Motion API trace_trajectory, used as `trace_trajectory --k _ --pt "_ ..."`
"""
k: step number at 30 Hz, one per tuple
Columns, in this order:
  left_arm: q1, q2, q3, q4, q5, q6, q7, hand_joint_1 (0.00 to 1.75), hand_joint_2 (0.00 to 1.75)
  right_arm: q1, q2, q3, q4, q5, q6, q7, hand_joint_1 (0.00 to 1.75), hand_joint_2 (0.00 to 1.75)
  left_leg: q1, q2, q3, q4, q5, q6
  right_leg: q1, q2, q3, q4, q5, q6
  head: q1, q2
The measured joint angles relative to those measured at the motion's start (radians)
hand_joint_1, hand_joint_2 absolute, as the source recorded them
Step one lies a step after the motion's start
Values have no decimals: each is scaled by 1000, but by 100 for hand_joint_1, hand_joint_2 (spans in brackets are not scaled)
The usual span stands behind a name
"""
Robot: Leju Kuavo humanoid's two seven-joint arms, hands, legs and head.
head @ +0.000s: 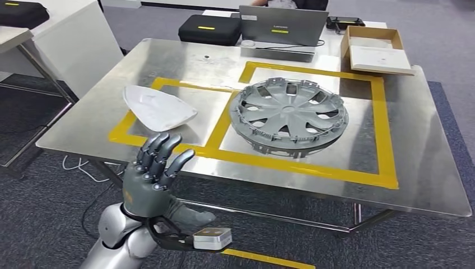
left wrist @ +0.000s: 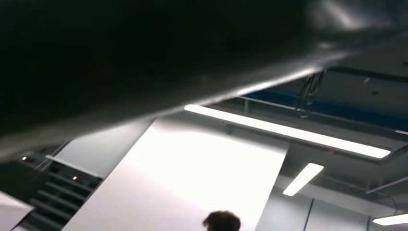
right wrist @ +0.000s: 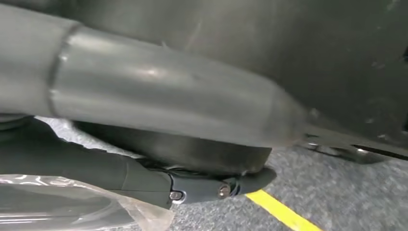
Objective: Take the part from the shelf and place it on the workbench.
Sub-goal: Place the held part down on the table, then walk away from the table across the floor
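grey spoked wheel cover (head: 289, 114), workbench (head: 425, 168)

Left arm: the silver forearm enters the head view from the lower left and rises toward the near edge of the counter (head: 280, 168), close to its near-left corner. The left hand (head: 152, 176) is raised with its back toward the camera and its dark fingers (head: 159, 147) extended upward, slightly spread, holding nothing. The fingertips overlap the counter's near edge in this view; contact cannot be confirmed. The thick grey thumb (head: 193, 216) juts out sideways toward the right. A small pale camera module (head: 212, 238) is bracketed at the wrist.

Right hand: the right wrist view shows blurred grey parts at close range; its state cannot be determined.
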Motion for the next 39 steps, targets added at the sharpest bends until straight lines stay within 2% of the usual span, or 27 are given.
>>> trace_trajectory --k 1,2,3,5,6,7,8,9,11,13,15,16,17,18,20,22,23,25,26,27,30,31,32,33,35,37,39 --pt "19 -5 0 0 11 0 0 0 0 0 0 1 0 -1 5 4 0 0 0 1 -16 1 11 -2 -1 0 -3 46 -12 4 0 0" --pt "35 -9 0 1 24 0 0 0 0 0 0 1 0 -2 8 7 0 0 2 2 -32 2 23 -4 -3 0 6 67 0 8 0 0" --pt "48 -12 0 1 40 0 0 0 0 0 0 1 0 -3 10 11 0 0 4 3 -49 5 34 -9 -6 -1 32 55 27 12 0 0" --pt "64 -17 0 2 68 0 0 0 0 -2 4 2 0 -3 12 15 0 0 7 2 -78 15 51 -20 -14 -1 130 -57 70 20 1 0" --pt "69 -19 0 3 78 0 0 0 0 -3 6 2 0 -3 12 16 0 0 6 1 -89 22 58 -26 -17 1 188 -132 67 20 1 0" --pt "71 -20 0 3 85 0 0 0 0 -4 9 2 1 -4 12 16 0 0 5 1 -97 30 65 -32 -19 2 227 -191 54 17 2 0" --pt "74 -21 1 3 89 0 0 0 0 -4 11 2 1 -4 11 16 0 0 3 1 -103 35 73 -37 -19 4 248 -227 41 10 3 0" --pt "75 -21 1 4 93 0 0 0 0 -3 11 2 1 -5 11 16 0 0 3 1 -107 37 81 -43 -17 6 250 -242 36 0 2 0" --pt "81 -20 2 6 101 0 -1 0 0 -1 13 2 2 -5 10 15 0 0 8 1 -113 46 71 -54 -16 1 233 -239 47 -21 3 0" --pt "88 -19 4 10 116 0 -1 0 0 0 13 2 2 -6 9 14 0 0 12 -1 -129 111 -11 -63 -16 -5 215 -238 66 -39 1 0" --pt "97 -19 9 19 137 0 -1 0 0 -1 13 2 2 -7 9 12 0 0 12 -2 -148 235 -110 -67 -12 -8 195 -237 86 -47 -1 0" --pt "103 -19 13 26 146 0 -1 0 0 -1 13 2 2 -8 10 11 0 0 12 -2 -151 289 -131 -68 -10 -9 183 -236 97 -48 -2 0" --pt "109 -19 19 33 153 0 -1 0 0 -1 13 2 2 -9 10 11 0 0 12 -2 -142 318 -129 -66 -7 -10 171 -233 107 -49 -2 0" --pt "116 -20 25 40 163 0 -1 0 0 -1 14 2 2 -11 9 12 0 0 11 -2 -119 312 -108 -62 -5 -10 157 -229 117 -49 -2 0" --pt "130 -22 38 53 181 0 -1 0 0 -1 15 1 2 -16 8 13 0 0 8 -4 -33 205 -62 -48 -1 -9 130 -221 133 -48 -2 0" --pt "141 -24 51 64 192 0 -1 0 0 -1 18 1 3 -19 7 15 0 0 4 -5 48 74 -56 -35 3 -9 112 -214 146 -42 -1 0" --pt "144 -25 56 68 195 0 -2 0 0 -1 19 1 3 -20 7 15 0 0 1 -6 66 39 -61 -30 3 -9 106 -212 153 -37 -1 0" --pt "150 -27 64 81 209 0 -2 0 0 -1 20 1 3 -22 6 15 0 0 -1 -5 65 15 -60 -25 1 -11 94 -211 166 -24 -1 0" --pt "152 -28 69 94 222 -1 -2 0 0 -1 21 1 3 -25 6 15 0 0 0 -3 60 9 -52 -21 0 -11 88 -206 159 -18 -1 0" --pt "156 -29 74 112 237 -1 -1 0 0 -1 21 1 3 -28 5 15 0 0 2 0 52 4 -43 -15 0 -9 77 -189 136 -13 1 0" --pt "173 -26 92 181 295 -1 11 0 0 0 21 0 3 -39 -3 13 0 0 1 4 13 1 -10 -3 -1 -5 29 -40 0 -5 8 0" --pt "178 -22 97 215 336 -1 19 0 0 0 21 0 3 -44 -9 12 0 0 -1 5 -2 2 2 -2 -1 -5 20 16 -24 -4 8 0" --pt "184 -17 103 255 389 -1 25 0 0 0 21 -1 3 -49 -15 12 0 0 -2 6 -19 3 14 -2 -1 -5 22 49 -22 -4 8 0" --pt "191 -10 111 298 439 -1 25 0 0 0 21 -2 3 -53 -20 12 0 0 -3 7 -36 5 25 -4 -1 -5 39 54 2 -5 8 0" --pt "206 2 127 370 498 -1 12 0 0 0 21 -4 3 -57 -25 12 0 0 -4 8 -70 13 47 -10 -1 -5 122 -33 61 -7 8 0" --pt "213 6 138 412 508 0 2 0 0 -2 21 -4 3 -59 -27 12 0 0 -6 7 -96 25 65 -18 -1 -4 228 -180 59 -12 8 0" --pt "212 7 144 441 508 0 1 0 0 -3 22 -5 3 -59 -27 11 0 0 -7 7 -106 29 85 -27 2 -2 269 -256 37 -22 9 0"
